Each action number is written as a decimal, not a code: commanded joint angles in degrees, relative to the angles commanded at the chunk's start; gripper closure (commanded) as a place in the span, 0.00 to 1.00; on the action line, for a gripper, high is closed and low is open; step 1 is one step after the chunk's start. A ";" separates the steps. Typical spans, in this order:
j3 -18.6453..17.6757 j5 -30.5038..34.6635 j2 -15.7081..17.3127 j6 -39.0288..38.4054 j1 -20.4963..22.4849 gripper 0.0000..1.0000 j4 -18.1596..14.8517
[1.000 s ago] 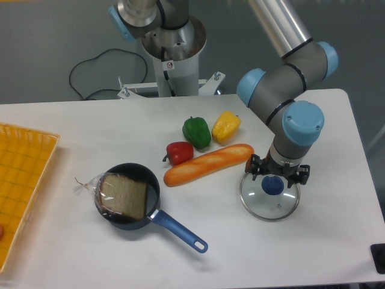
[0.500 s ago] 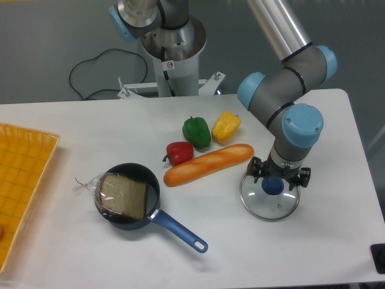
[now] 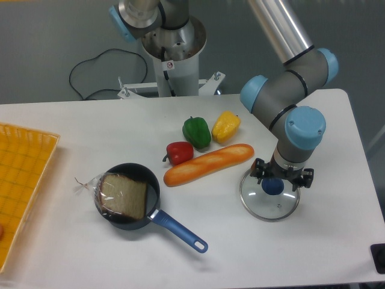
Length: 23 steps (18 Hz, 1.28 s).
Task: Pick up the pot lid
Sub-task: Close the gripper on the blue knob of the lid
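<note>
While the glass pot lid (image 3: 268,208) lies on the table (image 3: 325,247), the gripper (image 3: 281,179) has shifted slightly rightward in view, fingers spread about the blue knob (image 3: 272,186) — probably fine alignment before grasping. Fingertip height and contact remain unclear — and the gripper's body hides part of the far rim.
</note>
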 joint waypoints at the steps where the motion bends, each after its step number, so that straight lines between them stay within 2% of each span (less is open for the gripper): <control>1: -0.09 0.00 0.00 0.00 0.09 0.01 0.00; 6: -0.79 0.96 -0.09 0.26 0.00 0.03 0.09; 11: -1.67 2.02 -0.26 0.35 -0.09 0.05 2.02; 20: -1.58 2.02 -0.62 0.18 -0.18 0.07 2.02; 23: -1.32 2.02 -0.88 0.00 -0.26 0.11 2.02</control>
